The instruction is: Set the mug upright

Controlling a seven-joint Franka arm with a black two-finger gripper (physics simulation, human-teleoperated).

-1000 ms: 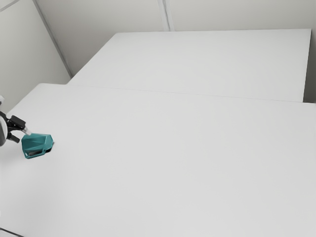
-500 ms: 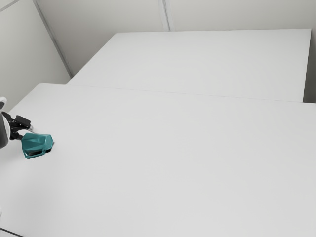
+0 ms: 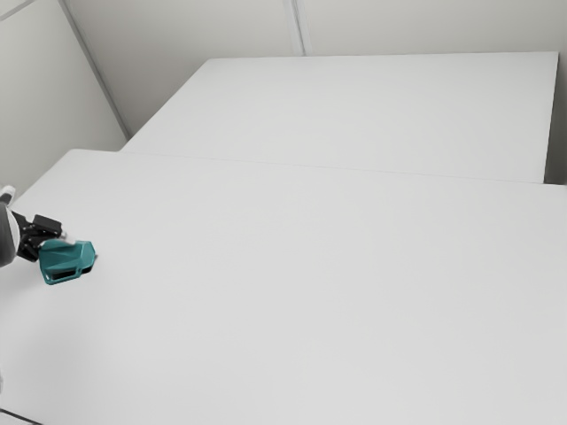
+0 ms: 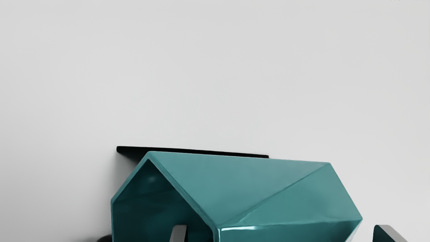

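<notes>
A teal faceted mug (image 3: 66, 259) lies on its side at the exterior view's far left. Right behind it the black gripper (image 3: 55, 237) is low over the table, overlapping the mug's upper edge. In the wrist view, the mug (image 4: 268, 191) has its dark hollow mouth facing one side. The gripper (image 4: 282, 233) stands open with its fingertips wide apart: one appears at the mouth, the other past the closed end with a gap between. Whether the first finger touches the mug, I cannot tell.
The white table (image 3: 301, 292) stretches toward the exterior view's right, with another white surface (image 3: 372, 115) behind it. A dark thin line (image 3: 19, 416) crosses the exterior view's lower left corner.
My hand has turned and shifted slightly toward the exterior view's right, closer over the mug. The mug has not visibly moved.
</notes>
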